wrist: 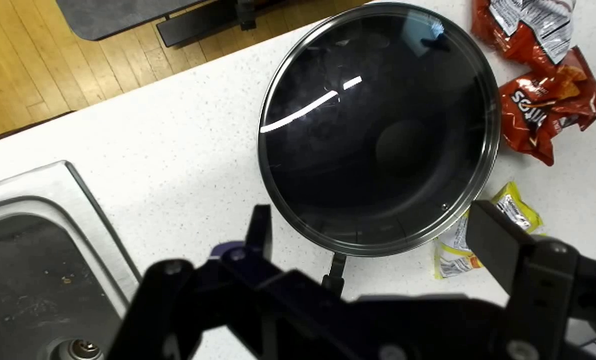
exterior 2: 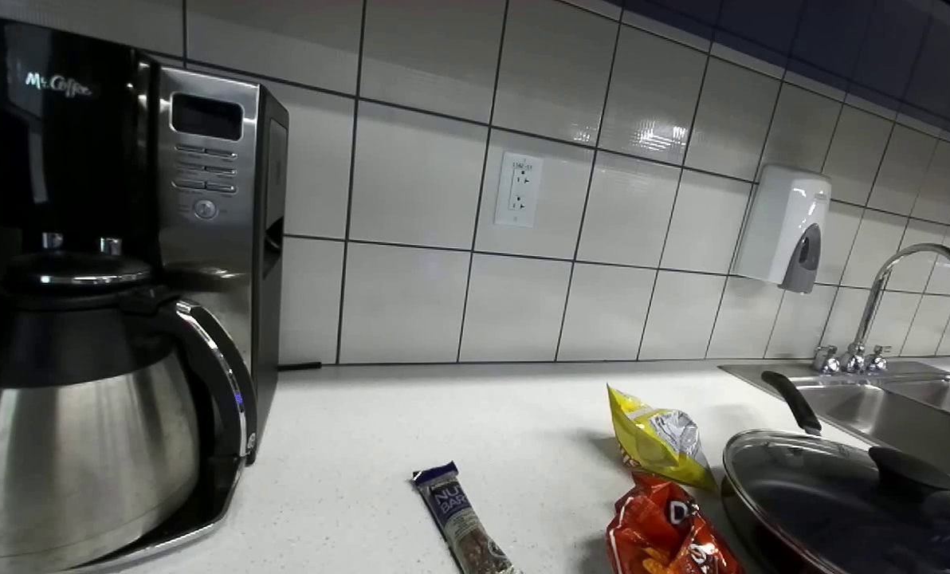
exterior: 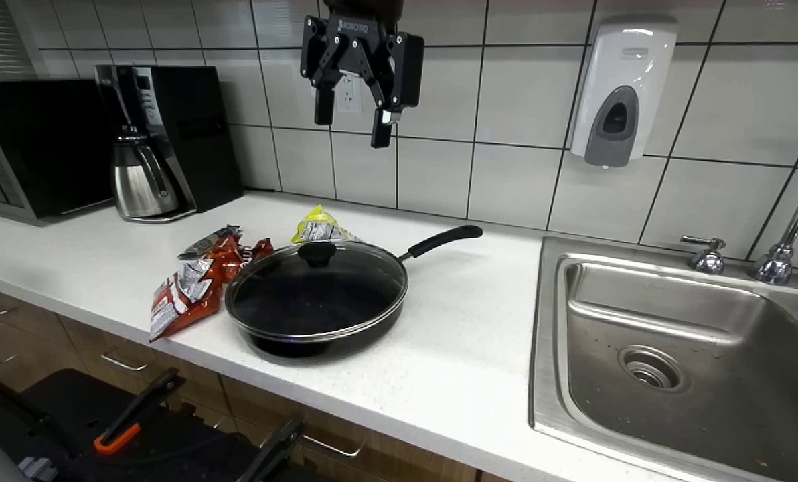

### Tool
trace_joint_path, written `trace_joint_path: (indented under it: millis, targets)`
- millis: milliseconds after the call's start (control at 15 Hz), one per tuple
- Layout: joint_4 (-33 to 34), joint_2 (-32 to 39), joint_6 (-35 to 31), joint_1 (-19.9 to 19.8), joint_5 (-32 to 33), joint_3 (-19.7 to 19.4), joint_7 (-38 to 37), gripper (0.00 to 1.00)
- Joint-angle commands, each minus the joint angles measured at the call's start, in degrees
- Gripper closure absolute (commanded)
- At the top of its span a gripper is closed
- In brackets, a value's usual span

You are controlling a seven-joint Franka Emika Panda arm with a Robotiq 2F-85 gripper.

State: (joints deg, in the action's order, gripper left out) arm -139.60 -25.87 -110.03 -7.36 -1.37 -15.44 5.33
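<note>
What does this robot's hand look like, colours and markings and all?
The gripper is black and angular, with small round pins at its hinges and two straight, blocky fingers. Pale lettering across it reads ROBOTIQ.

Black frying pan (exterior: 332,349), upright, flat on white speckled tabletop (exterior: 466,348). Handle (exterior: 447,239) black, pointing to 2 o'clock in exterior view, between 6 and 7 o'clock in wrist view. Glass lid (exterior: 345,291), round, metal-edged, lies level over pan; dark inside shows through, streaky reflections. Black knob (exterior: 316,254) upright on top.
</note>
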Motion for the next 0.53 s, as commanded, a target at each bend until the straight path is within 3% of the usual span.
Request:
trace_joint_path:
  millis: [0, 467]
  targets:
    - [0.6, 1.64, -0.48, -1.01, -0.06, 1.82, -0.09, 0.0]
    - [0.47, 4.94, -2.25, 0.58, 0.09, 5.54, -1.11, 0.0]
